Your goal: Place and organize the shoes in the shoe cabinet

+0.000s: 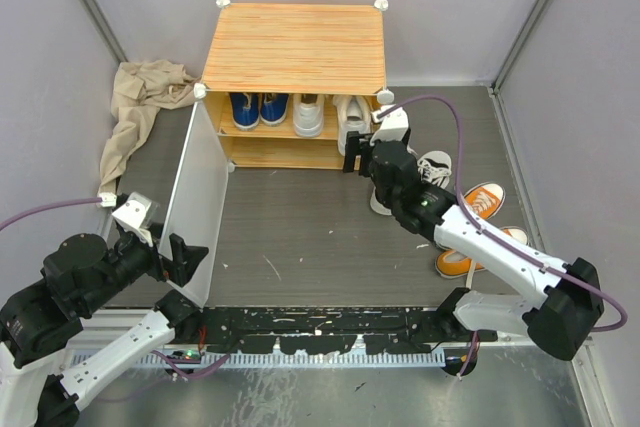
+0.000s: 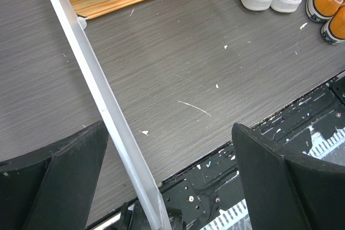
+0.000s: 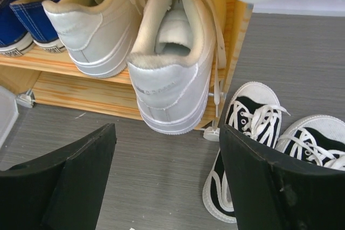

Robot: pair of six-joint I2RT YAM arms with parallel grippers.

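White sneaker (image 3: 170, 74) is resting just ahead of the right gripper (image 3: 167, 130), whose jaws are standing wide apart and holding nothing. Its heel is overhanging the shoe cabinet's (image 1: 295, 47) shelf (image 3: 70, 65), beside its mate (image 3: 91, 30) and a blue pair (image 3: 16, 9). Black high-tops (image 3: 250, 119) and orange sneakers (image 1: 478, 202) are lying on the floor (image 1: 290, 227) nearby. Left gripper (image 2: 168, 129), jaws also apart, is straddling the open door panel (image 2: 105, 106).
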